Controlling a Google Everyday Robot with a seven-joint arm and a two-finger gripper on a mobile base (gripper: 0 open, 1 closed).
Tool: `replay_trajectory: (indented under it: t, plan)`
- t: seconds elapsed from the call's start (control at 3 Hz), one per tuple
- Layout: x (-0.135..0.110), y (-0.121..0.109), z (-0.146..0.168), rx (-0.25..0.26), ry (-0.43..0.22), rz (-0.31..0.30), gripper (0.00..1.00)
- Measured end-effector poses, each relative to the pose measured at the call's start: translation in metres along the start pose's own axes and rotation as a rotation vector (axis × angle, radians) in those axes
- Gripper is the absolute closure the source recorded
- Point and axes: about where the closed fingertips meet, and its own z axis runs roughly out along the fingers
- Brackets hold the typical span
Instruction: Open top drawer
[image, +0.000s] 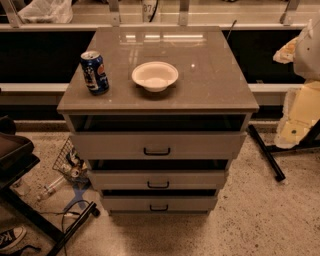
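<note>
Speckled floor (240, 220) lies open ahead of a grey cabinet (157, 102) and toward its right front corner. A black bar (266, 152) slants across the floor near the cabinet's right side. On the left, a wire basket of bottles (70, 162) sits against the cabinet, with dark stand legs (50, 227) and a sneaker (10, 237) nearer the camera.

On the cabinet top, a blue Pepsi can (94, 72) stands upright by the left edge. A white bowl (155, 76) sits near the middle, apart from the can.

The top drawer (200, 145) sits just under the front edge, with a dark gap above its panel. Its dark loop handle (157, 151) is centred. Two shorter drawers (200, 179) sit below.

The gripper is at the right edge of the camera view, its claw open and empty.
</note>
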Motion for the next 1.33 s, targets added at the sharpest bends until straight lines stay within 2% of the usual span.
replay_trajectory:
  t: [0.33, 0.67, 1.0, 1.33]
  plan:
    - [0.000, 0.000, 0.000, 0.000, 0.000, 0.000, 0.00]
    - [0.000, 0.003, 0.012, 0.019, -0.030, 0.007, 0.00]
    - [0.002, 0.016, 0.048, 0.029, -0.113, -0.015, 0.00]
    - [0.005, 0.027, 0.090, 0.053, -0.227, -0.061, 0.00]
